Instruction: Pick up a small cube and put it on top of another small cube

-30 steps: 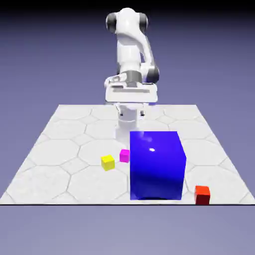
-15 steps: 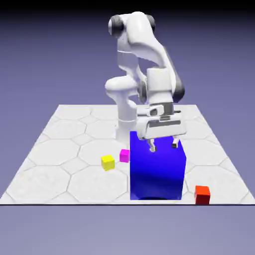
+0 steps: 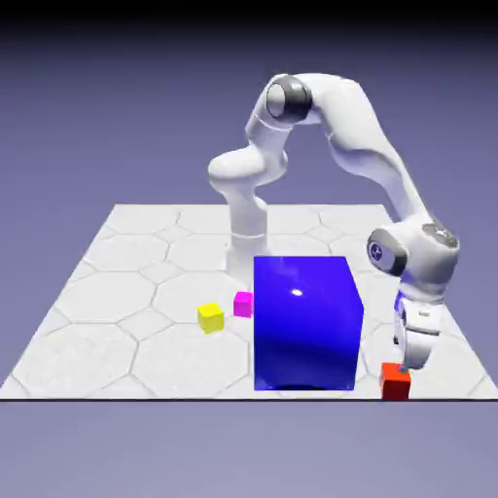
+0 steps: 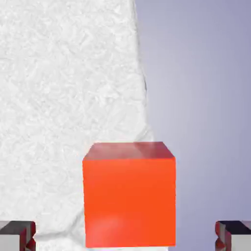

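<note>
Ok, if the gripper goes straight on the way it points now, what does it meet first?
Likely the red cube, centred between the open fingertips; exact height above it is unclear.

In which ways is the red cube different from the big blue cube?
The red cube is far smaller than the big blue cube. The red cube sits at the table's near edge, under the hand; the big blue cube stands nearer the middle. Both are plain-coloured.
</note>
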`<act>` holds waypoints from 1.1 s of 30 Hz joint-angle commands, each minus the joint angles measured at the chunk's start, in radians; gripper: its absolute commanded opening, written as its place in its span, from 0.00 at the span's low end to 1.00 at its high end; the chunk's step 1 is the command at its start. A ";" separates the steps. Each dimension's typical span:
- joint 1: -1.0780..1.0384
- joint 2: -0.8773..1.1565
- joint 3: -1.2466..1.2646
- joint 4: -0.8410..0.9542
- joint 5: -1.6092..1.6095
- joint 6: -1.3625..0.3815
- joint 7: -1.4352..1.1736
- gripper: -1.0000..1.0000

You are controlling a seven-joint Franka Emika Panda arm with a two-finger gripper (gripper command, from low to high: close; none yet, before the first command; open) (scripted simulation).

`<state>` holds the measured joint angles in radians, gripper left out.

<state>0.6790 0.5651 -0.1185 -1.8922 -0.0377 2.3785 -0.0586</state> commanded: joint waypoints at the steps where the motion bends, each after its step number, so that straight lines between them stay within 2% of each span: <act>1: -0.004 0.036 0.002 0.004 0.002 0.032 -0.001 0.50; 4: -0.014 0.136 0.008 0.015 0.008 0.122 -0.002 0.50; 5: -0.014 0.136 0.008 0.015 0.008 0.122 -0.002 0.00; 10: -0.004 -0.005 -0.001 0.009 0.005 -0.003 0.001 0.00; 13: -0.086 -0.103 -0.012 0.063 0.058 -0.034 0.041 0.00; 33: -0.716 -0.813 -0.100 -0.620 0.020 0.015 0.630 0.00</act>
<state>-0.0364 -0.2481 -0.2185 -2.5120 -0.0151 2.3932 0.5696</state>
